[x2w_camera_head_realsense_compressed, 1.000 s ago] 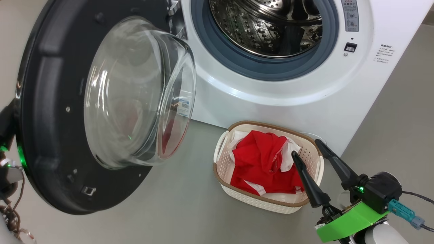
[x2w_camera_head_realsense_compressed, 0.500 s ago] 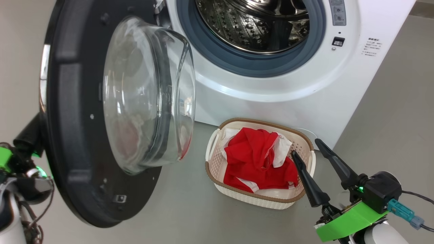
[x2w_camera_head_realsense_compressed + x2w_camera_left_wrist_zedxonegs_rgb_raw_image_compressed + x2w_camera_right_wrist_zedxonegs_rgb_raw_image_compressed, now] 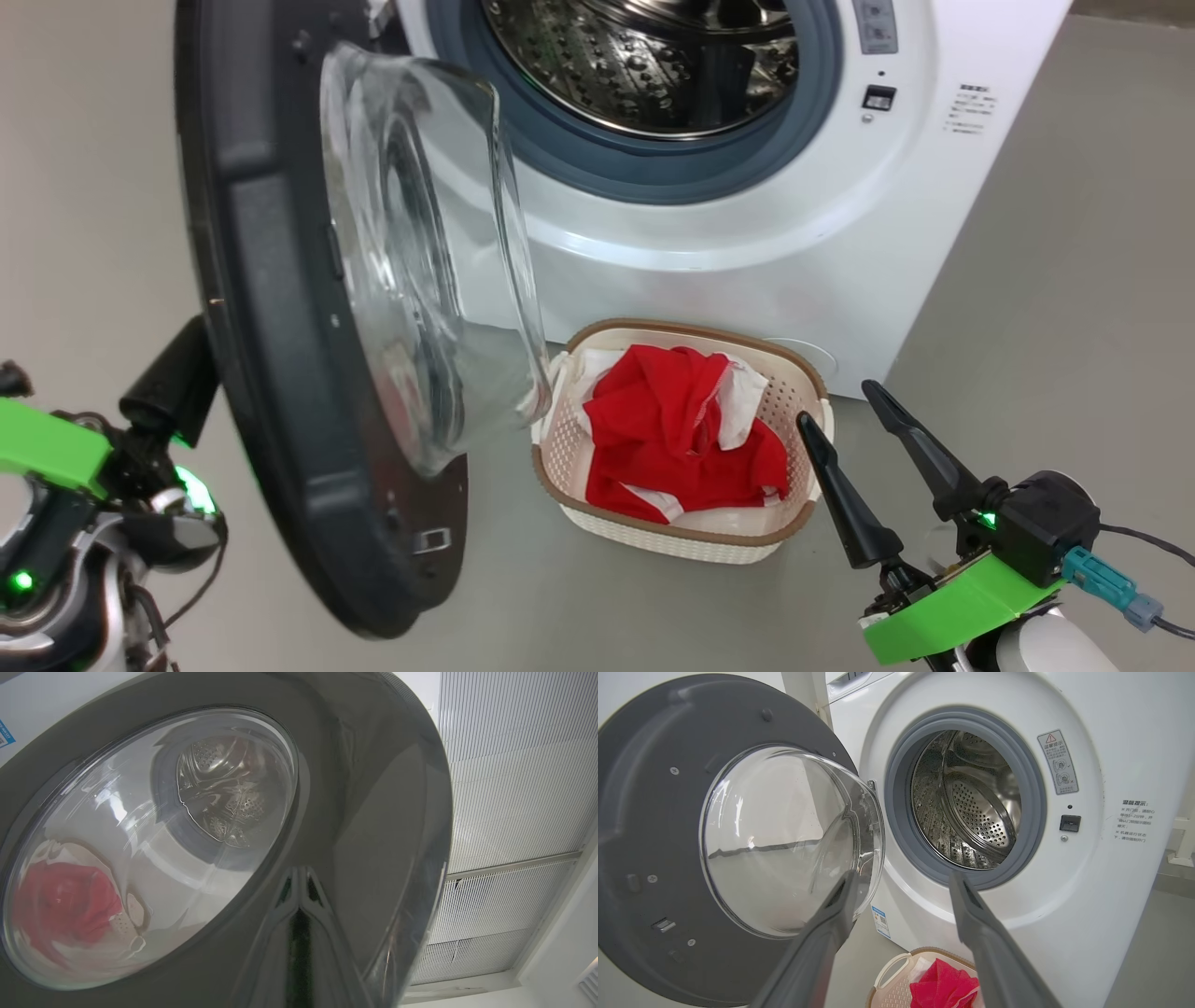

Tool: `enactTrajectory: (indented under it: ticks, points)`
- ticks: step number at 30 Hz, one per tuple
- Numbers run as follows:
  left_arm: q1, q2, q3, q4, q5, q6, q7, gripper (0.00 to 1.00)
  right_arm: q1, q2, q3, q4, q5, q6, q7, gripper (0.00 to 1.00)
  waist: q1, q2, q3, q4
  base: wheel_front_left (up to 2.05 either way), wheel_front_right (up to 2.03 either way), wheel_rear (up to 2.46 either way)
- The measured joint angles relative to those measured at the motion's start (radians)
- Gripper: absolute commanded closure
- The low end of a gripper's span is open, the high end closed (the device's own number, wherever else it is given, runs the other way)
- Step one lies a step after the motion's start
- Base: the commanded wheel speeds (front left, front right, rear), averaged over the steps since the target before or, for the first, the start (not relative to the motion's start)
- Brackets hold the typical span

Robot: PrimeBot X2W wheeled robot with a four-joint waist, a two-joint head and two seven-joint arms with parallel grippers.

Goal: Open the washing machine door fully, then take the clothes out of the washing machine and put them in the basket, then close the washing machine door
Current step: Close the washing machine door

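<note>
Swinging toward shut, door (image 3: 280, 392) stands more edge-on than a second ago; left claw (image 3: 299, 914), tips together, pushes its outer face. Clothes (image 3: 672, 420) in basket (image 3: 686, 539); right claw (image 3: 836, 403) apart, empty.

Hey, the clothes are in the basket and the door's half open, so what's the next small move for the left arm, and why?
Probably push the washing machine door toward the opening with the shut left gripper, which sits at its outer face. The clothes lie in the basket, the drum looks empty, and the door stands ajar.
</note>
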Motion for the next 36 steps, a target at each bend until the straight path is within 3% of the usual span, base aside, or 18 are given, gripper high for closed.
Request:
enactTrajectory:
  ticks: [14, 23, 25, 26, 27, 28, 32, 36]
  points:
    - [0.035, 0.001, -0.093, -0.053, -0.053, 0.01, -0.047, 1.0, 0.0, 0.001, -0.004, 0.0, 0.0, 0.0, 0.0, 0.0, 0.0, 0.0, 0.002, -0.075, 0.0, 0.0, 0.0]
    - [0.048, 0.001, -0.085, -0.063, -0.096, 0.019, -0.067, 1.0, 0.0, 0.003, -0.005, 0.0, 0.0, 0.0, 0.0, 0.0, 0.0, 0.0, -0.009, -0.099, 0.0, 0.0, 0.0]
    - [0.063, 0.007, -0.081, -0.077, -0.087, -0.004, -0.075, 1.0, 0.0, 0.004, -0.005, 0.0, 0.0, 0.0, 0.0, 0.0, 0.0, 0.0, -0.011, -0.101, 0.0, 0.0, 0.0]
    - [0.072, 0.016, -0.081, -0.086, -0.072, -0.036, -0.086, 0.76, 0.0, 0.005, -0.006, 0.0, 0.0, 0.0, 0.0, 0.0, 0.0, 0.0, -0.012, -0.101, 0.0, 0.0, 0.0]
    - [0.081, 0.025, -0.081, -0.091, -0.052, -0.06, -0.097, 0.04, 0.0, 0.005, -0.006, 0.001, 0.0, 0.0, 0.0, 0.0, 0.0, -0.0001, -0.013, -0.101, 0.0, 0.0, 0.0]
    - [0.091, 0.034, -0.083, -0.094, -0.024, -0.082, -0.111, 0.0, 0.0, 0.006, -0.006, 0.001, 0.0, 0.0, 0.0, 0.0, 0.0, 0.0, -0.015, -0.101, 0.0, 0.0, 0.0]
    - [0.139, 0.059, -0.087, -0.095, 0.084, -0.169, -0.185, 0.0, 0.001, 0.006, -0.006, 0.002, 0.0, 0.0, 0.0, 0.0, 0.0, 0.0, -0.023, -0.1, 0.0, 0.0, 0.0]
    - [0.17, 0.098, -0.104, -0.105, 0.264, -0.299, -0.308, 0.0, 0.004, 0.006, -0.003, 0.005, 0.0, 0.0, 0.0, 0.0, 0.0, 0.0, -0.03, -0.096, 0.0, 0.0, 0.0]
